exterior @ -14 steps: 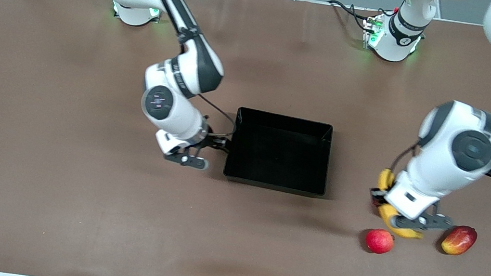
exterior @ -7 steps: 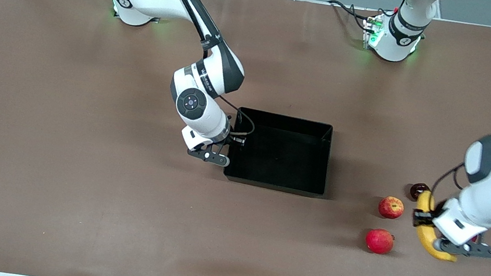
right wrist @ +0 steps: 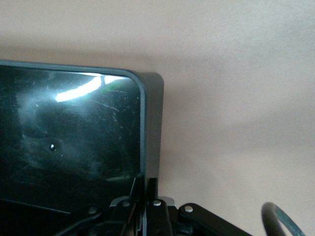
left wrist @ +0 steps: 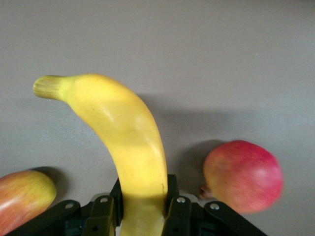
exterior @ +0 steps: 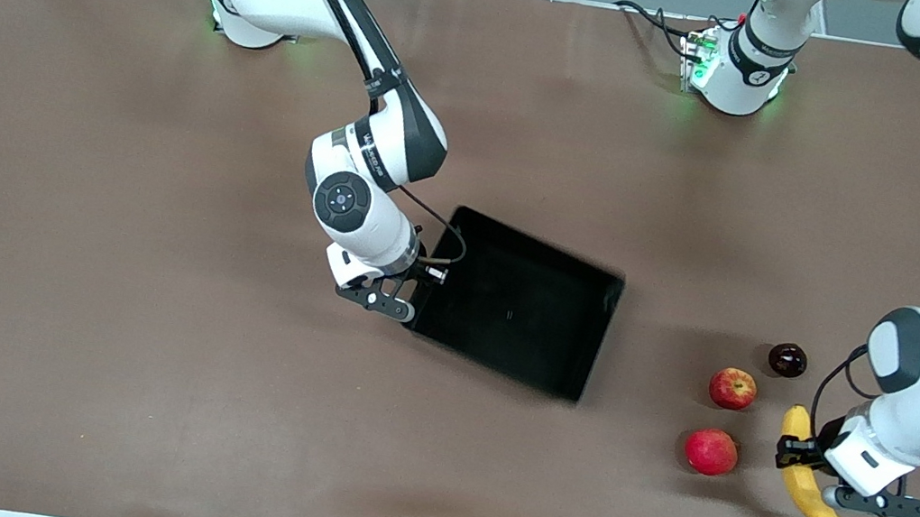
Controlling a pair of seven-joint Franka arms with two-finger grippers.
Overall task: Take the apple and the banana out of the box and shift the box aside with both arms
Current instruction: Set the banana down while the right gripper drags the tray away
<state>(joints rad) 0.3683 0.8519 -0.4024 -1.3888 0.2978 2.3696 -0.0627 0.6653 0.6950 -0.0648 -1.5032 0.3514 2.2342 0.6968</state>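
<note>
The right gripper (exterior: pixel 409 283) is clamped on the wall of the box (exterior: pixel 519 304) at the side toward the right arm's end of the table; in the right wrist view the fingers (right wrist: pixel 153 206) pinch the thin rim of the box (right wrist: pixel 74 147) between them. The box sits skewed on the brown table (exterior: pixel 93 331), its corners turned out of line with the table edges (its outline looks slightly smeared), about midway between the two arms.

The left gripper (exterior: pixel 809 457) is closed on the banana (exterior: pixel 807 470), over the table at the left arm's end. The left wrist view shows the banana (left wrist: pixel 123 147) held near one end between the fingers (left wrist: pixel 179 214), its stem end curving away from the gripper (left wrist: pixel 142 216).

Toward the box from the banana lie two apples: the streaked apple (exterior: pixel 732 389) and, just beside it and nearer the front camera, the evenly red apple (exterior: pixel 711 451). A small dark round fruit (exterior: pixel 788 360) lies beside the streaked apple, a little farther from the camera. The left wrist view shows the red apple (left wrist: pixel 243 176) on the table on one side of the banana and part of a red and yellow fruit (left wrist: pixel 24 196) on the other.
</note>
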